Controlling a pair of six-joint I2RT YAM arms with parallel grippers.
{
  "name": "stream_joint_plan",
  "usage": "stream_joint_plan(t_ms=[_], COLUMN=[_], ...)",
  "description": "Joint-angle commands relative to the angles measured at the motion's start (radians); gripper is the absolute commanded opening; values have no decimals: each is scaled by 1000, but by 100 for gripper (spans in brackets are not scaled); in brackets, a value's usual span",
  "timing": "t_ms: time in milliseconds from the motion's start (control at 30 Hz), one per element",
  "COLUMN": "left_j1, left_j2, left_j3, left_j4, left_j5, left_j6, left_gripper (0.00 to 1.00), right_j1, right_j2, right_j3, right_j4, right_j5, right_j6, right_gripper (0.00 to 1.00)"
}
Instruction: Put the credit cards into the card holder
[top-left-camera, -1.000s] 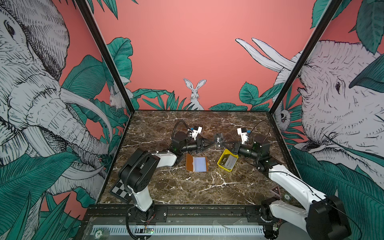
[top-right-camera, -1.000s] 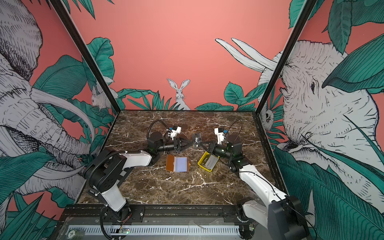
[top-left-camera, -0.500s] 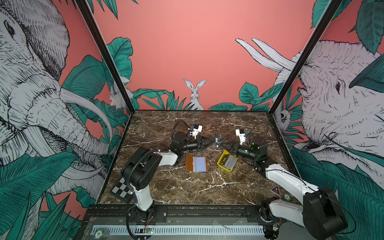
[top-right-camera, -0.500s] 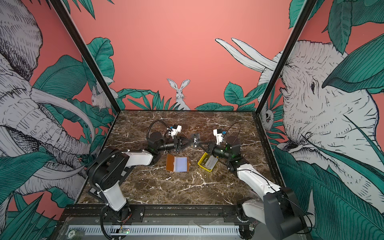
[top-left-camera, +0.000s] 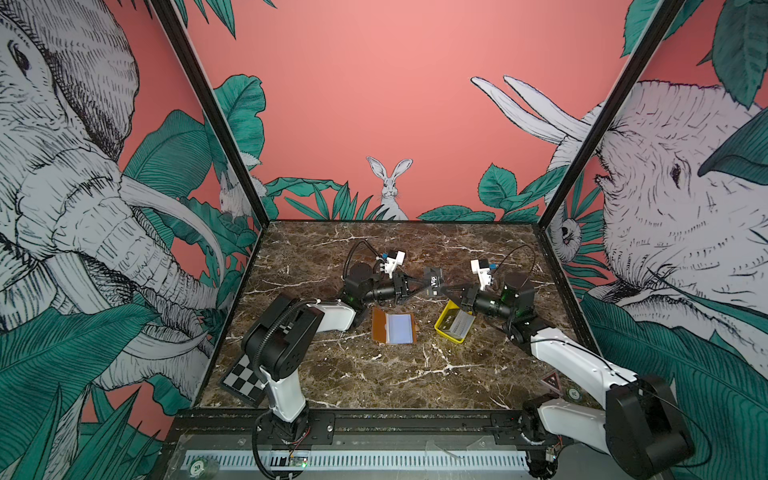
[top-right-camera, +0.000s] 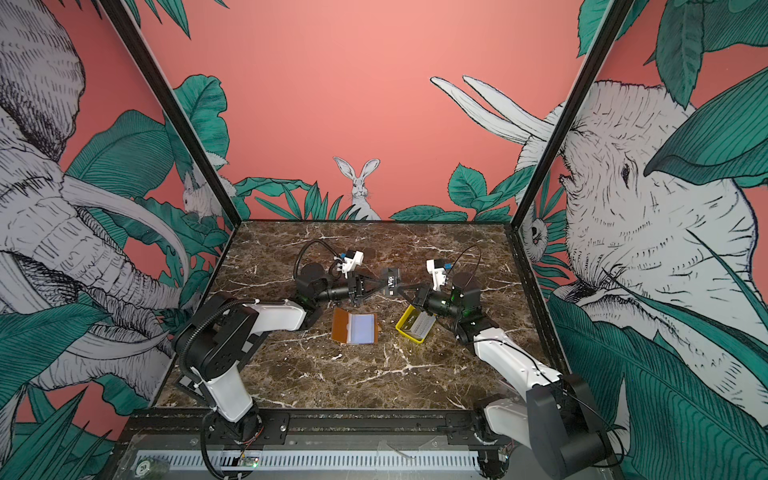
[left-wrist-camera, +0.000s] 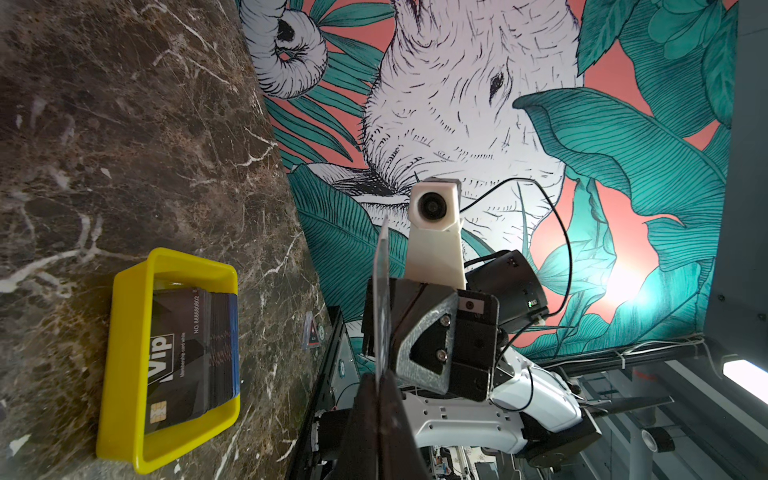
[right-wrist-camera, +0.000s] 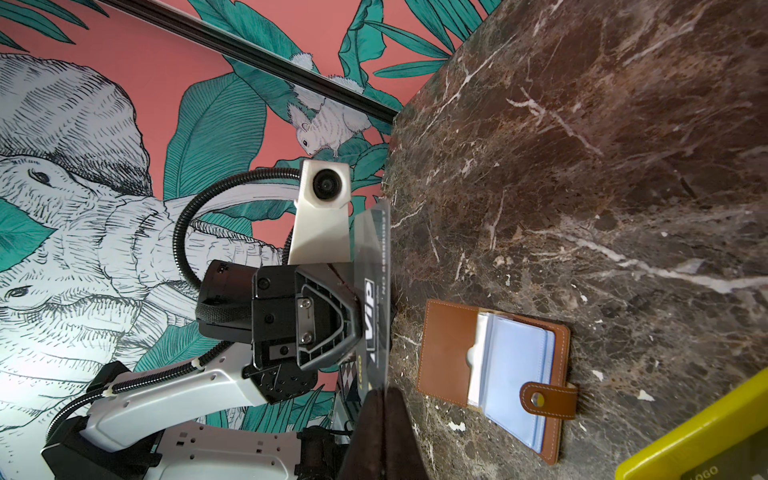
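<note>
Your two arms meet above the marble table (top-left-camera: 374, 382) behind its middle, the left gripper (top-left-camera: 419, 286) and right gripper (top-left-camera: 448, 289) both pinching one card (top-left-camera: 433, 279), so that joined span bars any pass across there. Nearer you, the card holder (top-left-camera: 394, 328) lies spread flat and the yellow tray (top-left-camera: 448, 335) sits near it on the right, with only a narrow strip of bare marble between them. The near strip between your arms lies bare for you, as does the far strip, with the checkerboard (top-left-camera: 241, 380) at the near left corner.
</note>
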Motion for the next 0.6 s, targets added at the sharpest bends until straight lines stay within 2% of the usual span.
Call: stream_joint_plan(t_ms=[0, 133, 267, 333, 433, 567], left_j1=[20, 67, 113, 122, 122, 131], left_j2=[-90, -147, -205, -252, -328, -381], left_j3=[0, -48, -93, -92, -56, -53], left_j4=[-137, -250, -390, -553, -891, -1057], left_j5=[-1, 2, 23, 12, -52, -88], left_j6=[121, 200, 297, 410, 639, 745], left_gripper=[0, 0, 0, 0, 0, 0], right_j1=[17, 94, 191, 245, 317, 384], right_j2=[-30, -55, -29, -12, 19, 89], right_j3=[3, 21, 31, 43, 56, 72], right_j4=[-96, -244, -307, -345, -393, -398], right_j5=[72, 216, 336, 401, 493, 553], right_j6=[-81, -169, -194, -221, -253, -268], right_gripper=[12, 16, 18, 19, 19, 20])
